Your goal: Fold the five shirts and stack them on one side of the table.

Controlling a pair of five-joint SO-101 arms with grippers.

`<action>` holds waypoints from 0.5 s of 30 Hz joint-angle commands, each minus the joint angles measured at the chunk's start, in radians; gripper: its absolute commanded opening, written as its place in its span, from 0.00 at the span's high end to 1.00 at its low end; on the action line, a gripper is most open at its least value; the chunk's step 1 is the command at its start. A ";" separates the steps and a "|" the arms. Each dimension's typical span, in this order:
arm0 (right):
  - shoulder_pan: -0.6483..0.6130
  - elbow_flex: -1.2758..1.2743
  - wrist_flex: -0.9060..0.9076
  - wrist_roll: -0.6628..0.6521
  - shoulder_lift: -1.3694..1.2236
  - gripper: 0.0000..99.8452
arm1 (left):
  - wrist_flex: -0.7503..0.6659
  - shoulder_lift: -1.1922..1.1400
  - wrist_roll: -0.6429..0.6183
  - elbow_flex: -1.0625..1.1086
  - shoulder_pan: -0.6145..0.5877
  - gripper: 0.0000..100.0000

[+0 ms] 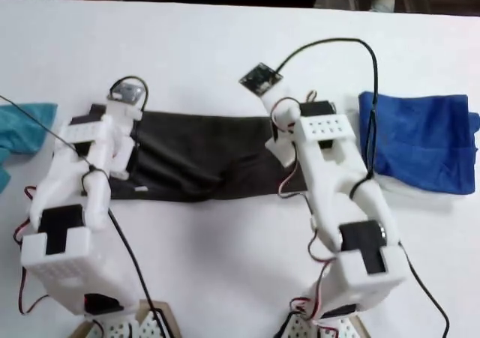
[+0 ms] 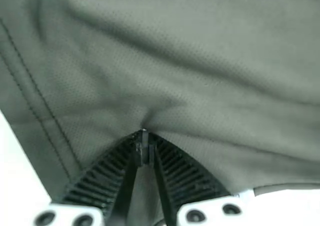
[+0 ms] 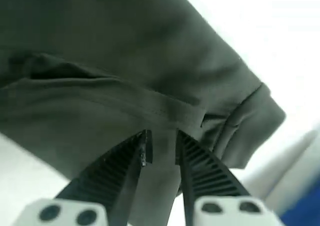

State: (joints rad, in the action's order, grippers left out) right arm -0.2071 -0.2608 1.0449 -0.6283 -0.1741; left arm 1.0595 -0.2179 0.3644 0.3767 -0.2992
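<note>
A dark grey shirt lies on the white table as a long, wrinkled strip between the two arms. My left gripper is at its left end; in the left wrist view the gripper is shut and pinches a small peak of the fabric. My right gripper is at the strip's right end; its fingers stand a narrow gap apart with the shirt's hemmed edge running down between them. A folded blue shirt lies at the right side.
A teal shirt lies crumpled at the table's left edge. A small black board on a black cable is the camera mounted on my right arm. Both arm bases stand at the near edge.
</note>
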 commanded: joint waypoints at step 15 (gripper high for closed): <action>0.071 0.008 -0.111 0.120 -0.064 0.96 | 0.456 -0.089 0.086 -0.625 -0.190 0.85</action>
State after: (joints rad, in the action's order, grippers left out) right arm -0.1550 -0.2608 0.9452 -0.5194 -0.2478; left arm 1.5244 -0.2654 0.3982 -0.2248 -0.4358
